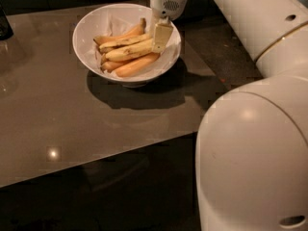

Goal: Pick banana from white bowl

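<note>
The white bowl [91, 57] stands on the brown table near its far edge and holds several bananas. The banana [129, 51], thick and pale yellow, lies across the middle of the pile. A slimmer spotted banana [122, 41] lies just behind it, and orange-toned bananas [137, 64] lie in front and at the back. My gripper [161, 37] hangs down from the white wrist into the right side of the bowl, right at the banana's right end.
My white arm [255, 143] fills the right side of the view, over the table's right edge. A dark object [5, 25] stands at the table's far left. The glossy table top [72, 124] stretches to the front and left of the bowl.
</note>
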Tool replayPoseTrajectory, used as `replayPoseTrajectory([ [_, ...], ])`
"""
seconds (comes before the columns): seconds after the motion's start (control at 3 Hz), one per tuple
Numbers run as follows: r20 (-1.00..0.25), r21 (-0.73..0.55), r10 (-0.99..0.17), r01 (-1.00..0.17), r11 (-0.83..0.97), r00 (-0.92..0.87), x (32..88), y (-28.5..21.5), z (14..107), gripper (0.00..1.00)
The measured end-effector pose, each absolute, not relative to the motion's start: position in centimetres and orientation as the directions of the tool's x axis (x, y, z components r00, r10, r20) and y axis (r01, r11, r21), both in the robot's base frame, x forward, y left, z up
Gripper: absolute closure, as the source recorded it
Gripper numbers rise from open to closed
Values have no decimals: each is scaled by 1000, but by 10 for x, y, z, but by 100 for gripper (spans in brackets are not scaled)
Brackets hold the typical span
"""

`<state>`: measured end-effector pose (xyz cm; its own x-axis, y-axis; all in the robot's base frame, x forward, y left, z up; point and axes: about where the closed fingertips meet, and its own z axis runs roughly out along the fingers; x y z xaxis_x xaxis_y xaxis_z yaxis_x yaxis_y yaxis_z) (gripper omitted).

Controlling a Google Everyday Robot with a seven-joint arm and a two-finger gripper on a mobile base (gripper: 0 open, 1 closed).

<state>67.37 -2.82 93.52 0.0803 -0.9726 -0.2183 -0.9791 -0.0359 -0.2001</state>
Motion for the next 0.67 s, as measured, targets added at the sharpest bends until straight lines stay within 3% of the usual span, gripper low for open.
replayPoseTrajectory([
  [0.33,-166,-207,-982,-977,-50,85,671,-26,929,83],
  [0.67,-170,-216,-982,-975,-48,86,674,-24,928,100],
])
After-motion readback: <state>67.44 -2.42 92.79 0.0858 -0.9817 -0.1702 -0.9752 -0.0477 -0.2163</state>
